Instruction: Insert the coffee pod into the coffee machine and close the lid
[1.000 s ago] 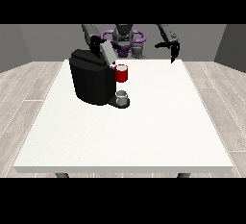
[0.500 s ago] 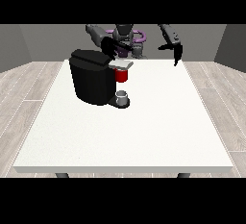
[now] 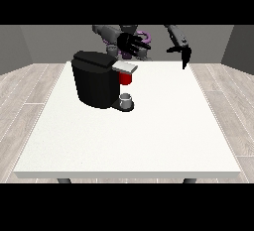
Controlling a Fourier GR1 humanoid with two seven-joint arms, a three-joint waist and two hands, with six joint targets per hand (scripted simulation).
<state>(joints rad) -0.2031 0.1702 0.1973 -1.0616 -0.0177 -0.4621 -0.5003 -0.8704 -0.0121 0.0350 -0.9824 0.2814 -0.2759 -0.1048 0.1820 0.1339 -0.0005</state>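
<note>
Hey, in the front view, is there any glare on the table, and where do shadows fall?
Front view: no glare on the white table, evenly lit; only a faint shadow hugs the base of the coffee machine; both hands look dark with little detail.

The coffee machine (image 3: 96, 79) hides the table (image 3: 149, 136) surface behind it; a small grey thing (image 3: 127, 99) at its base is a cup.

hand at view's left (image 3: 128, 43) fingers splayed, other (image 3: 182, 52) relaxed
</note>
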